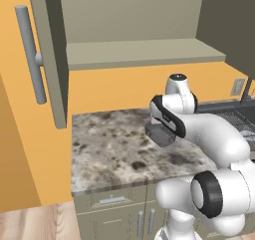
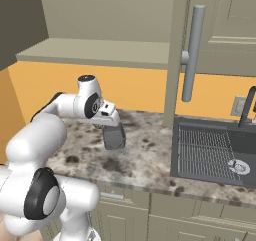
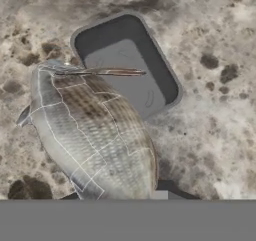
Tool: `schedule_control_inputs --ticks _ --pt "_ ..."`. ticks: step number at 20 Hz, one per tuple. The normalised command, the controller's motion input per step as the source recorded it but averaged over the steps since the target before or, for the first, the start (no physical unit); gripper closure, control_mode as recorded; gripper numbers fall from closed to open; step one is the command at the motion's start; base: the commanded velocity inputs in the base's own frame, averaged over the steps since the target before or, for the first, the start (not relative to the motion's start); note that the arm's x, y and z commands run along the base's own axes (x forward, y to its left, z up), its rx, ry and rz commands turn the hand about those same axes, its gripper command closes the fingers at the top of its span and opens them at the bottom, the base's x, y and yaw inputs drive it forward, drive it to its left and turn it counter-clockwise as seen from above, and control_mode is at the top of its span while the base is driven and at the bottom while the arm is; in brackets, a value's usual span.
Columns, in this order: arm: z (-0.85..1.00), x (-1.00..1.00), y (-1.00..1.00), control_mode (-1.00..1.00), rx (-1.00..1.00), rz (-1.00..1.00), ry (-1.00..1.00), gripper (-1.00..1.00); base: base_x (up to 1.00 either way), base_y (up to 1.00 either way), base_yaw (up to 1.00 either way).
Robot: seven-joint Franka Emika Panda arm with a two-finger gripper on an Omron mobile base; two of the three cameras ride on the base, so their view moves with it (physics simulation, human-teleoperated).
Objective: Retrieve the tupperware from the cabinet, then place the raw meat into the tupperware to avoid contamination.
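The raw meat (image 3: 95, 130), a whole silvery scaled fish, lies large and close in the hand view, held roughly flat and partly over the tupperware (image 3: 127, 60). That tupperware is a low, dark, smoky tub with rounded corners that stands on the speckled counter (image 1: 109, 149). My gripper (image 1: 162, 127) points down right above the tub (image 1: 160, 135) and is shut on the fish, which hides its fingertips. From the right side the gripper (image 2: 112, 127) sits on top of the dark tub (image 2: 115, 139). Above, the cabinet (image 1: 144, 52) stands open with a bare shelf (image 2: 100, 52).
The open cabinet doors with long bar handles (image 1: 30, 55) (image 2: 192, 52) jut out at either side. To the right of the counter are a dark sink with a rack (image 2: 210, 150) and a faucet (image 2: 248, 105). A wall outlet (image 1: 237, 86) is behind it.
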Motion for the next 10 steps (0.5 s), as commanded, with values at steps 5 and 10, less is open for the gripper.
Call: schedule_control_inputs --ticks 5,10 --pt "-0.17 0.00 0.00 -1.00 0.00 0.11 0.13 1.00 0.00 0.00 0.00" --pt "-0.08 0.00 -0.04 -1.00 0.00 0.05 0.16 1.00 0.00 0.00 0.00"
